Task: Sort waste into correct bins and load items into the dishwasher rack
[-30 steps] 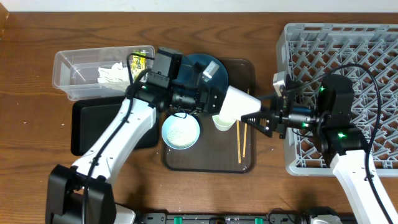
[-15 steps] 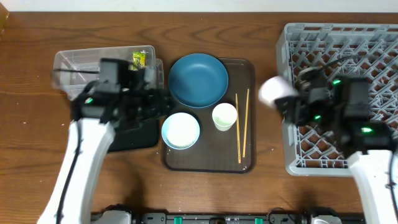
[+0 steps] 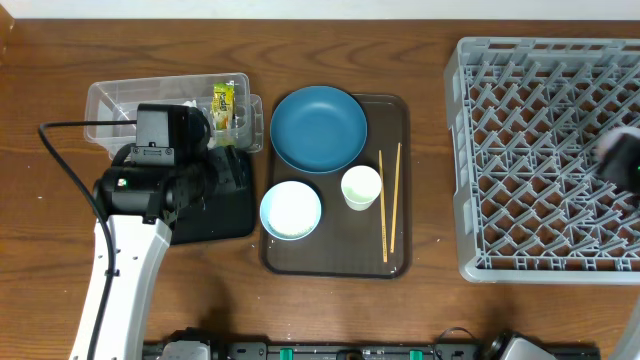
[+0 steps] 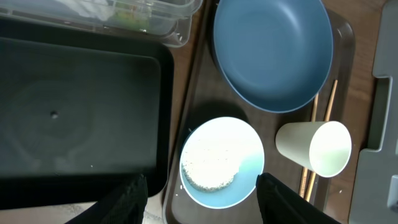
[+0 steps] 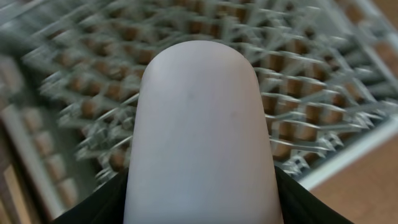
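Pulled both arms apart over the last second: left arm (image 3: 128, 245) back above the black tray (image 3: 225, 215) and clear tub (image 3: 115, 100), right arm (image 3: 622, 160) out over the dishwasher rack (image 3: 540, 150), now only a blur at the overhead view's right edge. Loading step, by the look of it: pink cup (image 5: 199, 124) clamped in the right end effector (image 5: 199, 205) above the grey lattice, not yet set down. Calls next for lowering it between the pegs, then letting go; cannot tell from the smeared wrist view which cell lies beneath. Left end effector (image 4: 200, 190) spread wide, gripping nothing, hovering just left of the brown serving tray (image 3: 395, 255). Resting on that tray, by size: blue dish (image 3: 318, 128) at the far end, white bowl (image 3: 291, 210) holding a patch of rice grains (image 4: 211, 167), pale green cup (image 3: 361, 187) just beside it, chopsticks (image 3: 384, 215) laid along the right side. Yellow-green wrapper (image 3: 222, 100) already inside the tub. Plenty left, then: dish, bowl, cup, chopsticks and rice. Dark wooden counter (image 3: 60, 250) underneath everything; of the room, only a pale strip (image 3: 300, 8) beyond the far edge.
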Controlling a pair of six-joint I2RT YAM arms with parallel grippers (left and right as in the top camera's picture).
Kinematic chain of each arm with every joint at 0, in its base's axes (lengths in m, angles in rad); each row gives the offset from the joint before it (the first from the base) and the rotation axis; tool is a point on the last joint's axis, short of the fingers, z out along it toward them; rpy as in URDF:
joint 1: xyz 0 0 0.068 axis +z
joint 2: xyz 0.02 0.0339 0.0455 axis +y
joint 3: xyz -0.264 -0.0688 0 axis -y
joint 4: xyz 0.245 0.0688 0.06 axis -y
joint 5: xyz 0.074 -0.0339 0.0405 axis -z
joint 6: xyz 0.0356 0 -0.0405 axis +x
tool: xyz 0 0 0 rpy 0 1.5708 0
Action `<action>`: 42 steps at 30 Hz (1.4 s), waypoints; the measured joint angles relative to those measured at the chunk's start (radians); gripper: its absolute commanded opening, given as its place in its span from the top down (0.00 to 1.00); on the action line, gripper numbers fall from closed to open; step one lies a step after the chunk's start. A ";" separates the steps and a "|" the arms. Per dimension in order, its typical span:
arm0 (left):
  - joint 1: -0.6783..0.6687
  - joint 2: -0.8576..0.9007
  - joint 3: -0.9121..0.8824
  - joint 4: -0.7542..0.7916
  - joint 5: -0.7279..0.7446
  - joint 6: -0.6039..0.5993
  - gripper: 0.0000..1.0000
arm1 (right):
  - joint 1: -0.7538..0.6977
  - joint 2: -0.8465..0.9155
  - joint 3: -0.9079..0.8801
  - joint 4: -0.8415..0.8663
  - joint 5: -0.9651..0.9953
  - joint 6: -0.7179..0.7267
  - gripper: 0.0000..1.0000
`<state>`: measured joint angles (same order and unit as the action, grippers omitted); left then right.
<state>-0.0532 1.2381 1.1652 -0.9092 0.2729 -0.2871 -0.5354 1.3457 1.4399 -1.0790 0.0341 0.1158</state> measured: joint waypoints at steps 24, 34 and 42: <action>0.000 0.000 0.000 -0.008 -0.014 0.000 0.40 | -0.225 0.447 0.033 0.028 0.054 0.093 0.10; 0.000 0.000 0.000 -0.008 -0.014 0.001 0.35 | -0.225 0.423 0.066 0.016 -0.074 0.093 0.01; -0.002 0.004 0.000 -0.008 -0.014 0.001 0.35 | -0.132 0.194 0.121 -0.010 -0.290 0.054 0.01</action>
<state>-0.0547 1.2419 1.1652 -0.9173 0.2584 -0.2863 -0.6670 1.5398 1.5612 -1.0885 -0.2554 0.1699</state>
